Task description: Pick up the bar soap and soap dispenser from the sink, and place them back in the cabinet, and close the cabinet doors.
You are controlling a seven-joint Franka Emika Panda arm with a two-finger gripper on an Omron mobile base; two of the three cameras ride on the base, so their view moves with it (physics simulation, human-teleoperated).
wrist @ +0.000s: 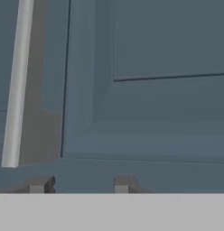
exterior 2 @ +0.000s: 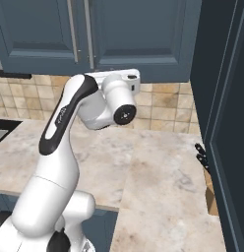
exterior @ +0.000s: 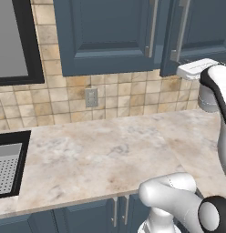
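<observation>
The white Franka arm is raised high, and its two-finger gripper (wrist: 80, 184) is pressed up close against the lower part of a dark blue panelled cabinet door (wrist: 159, 103). In the hand view the two small dark fingertips (wrist: 40, 184) are seen standing apart with a clear gap between them, and nothing is held between them. A long silver bar handle (wrist: 15, 85) is seen to one side of the fingertips, its end just above the nearer tip; it is not enclosed by the fingers.

In the left base view the two tall dark blue cabinet doors (exterior: 108, 34) are shown above a beige stone-tile backsplash (exterior: 110, 98), each with a vertical silver handle. The right-hand door (exterior: 187, 32) appears slightly ajar, its lower corner standing forward of its neighbour, and the white hand (exterior: 196, 69) is held just beneath that corner.

A corner of the deep black sink (exterior: 12, 166) with its grey perforated tray (exterior: 7, 170) is visible at the far left edge of a marbled beige countertop (exterior: 101, 157), well apart from the arm. The bar soap and the dispenser cannot be made out. A grey wall socket (exterior: 91, 97) is set in the tiles.

In the right base view a wooden knife block with black handles (exterior 2: 206, 182) is seen at the counter's right edge, beside a tall dark blue cupboard side (exterior 2: 222, 123).
</observation>
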